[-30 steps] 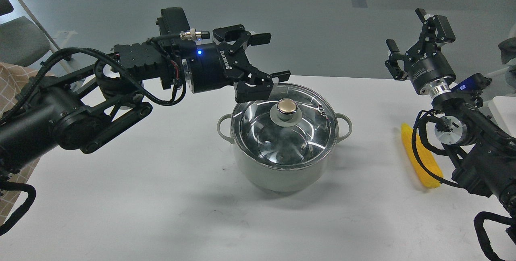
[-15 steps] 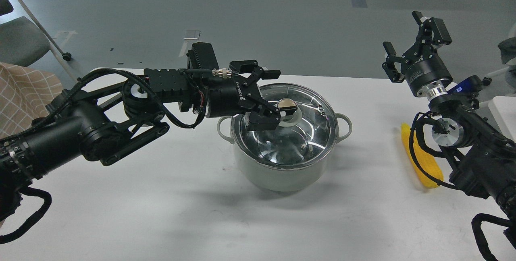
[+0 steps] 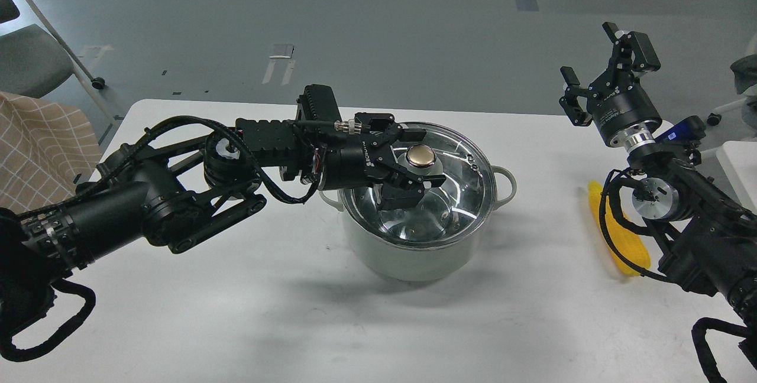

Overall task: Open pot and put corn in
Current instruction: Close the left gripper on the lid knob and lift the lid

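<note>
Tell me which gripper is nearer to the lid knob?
Left. The left gripper has its open fingers on both sides of the lid knob; the right gripper is raised far to its right.

My arms are matte black, wrapped in ribbed black cable loops. My left gripper (image 3: 412, 156) carries white lettering (too small to read) and a silver connector; my right gripper (image 3: 609, 72) sits above a shiny steel ring.

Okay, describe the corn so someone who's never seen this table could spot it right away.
On the white table, look right of the grey-green pot, near the right arm. The corn lies flat there, partly behind black cables: a long tapered cob, the only bright yellow thing.
</note>
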{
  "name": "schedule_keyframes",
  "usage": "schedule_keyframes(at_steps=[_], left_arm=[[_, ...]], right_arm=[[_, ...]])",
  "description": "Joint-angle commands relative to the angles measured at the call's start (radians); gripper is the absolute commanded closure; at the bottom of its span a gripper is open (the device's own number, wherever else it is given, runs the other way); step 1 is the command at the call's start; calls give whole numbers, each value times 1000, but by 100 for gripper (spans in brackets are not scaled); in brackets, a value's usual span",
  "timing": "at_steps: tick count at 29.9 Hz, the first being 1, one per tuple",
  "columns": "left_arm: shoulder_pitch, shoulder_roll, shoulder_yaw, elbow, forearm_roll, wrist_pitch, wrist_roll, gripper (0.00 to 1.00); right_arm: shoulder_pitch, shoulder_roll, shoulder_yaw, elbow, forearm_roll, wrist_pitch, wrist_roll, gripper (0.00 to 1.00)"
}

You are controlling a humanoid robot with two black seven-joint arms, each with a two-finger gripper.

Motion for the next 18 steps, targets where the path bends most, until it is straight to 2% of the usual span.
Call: schedule_keyframes(at_steps=[1,5,11,13,18], left_arm=[[0,-7,1,11,0,0,0,19],[0,-19,1,31,0,2,0,25],[2,-21,1,31,0,2,0,26],[2,-21,1,31,0,2,0,31],[3,-21,1,31,0,2,0,34]], right_arm=[[-2,0,1,2,0,0,0,0],[-4,-2,-1,6,0,0,0,0],[-9,-3,1,8,0,0,0,0],[-9,-3,1,8,0,0,0,0],[-9,-3,1,8,0,0,0,0]])
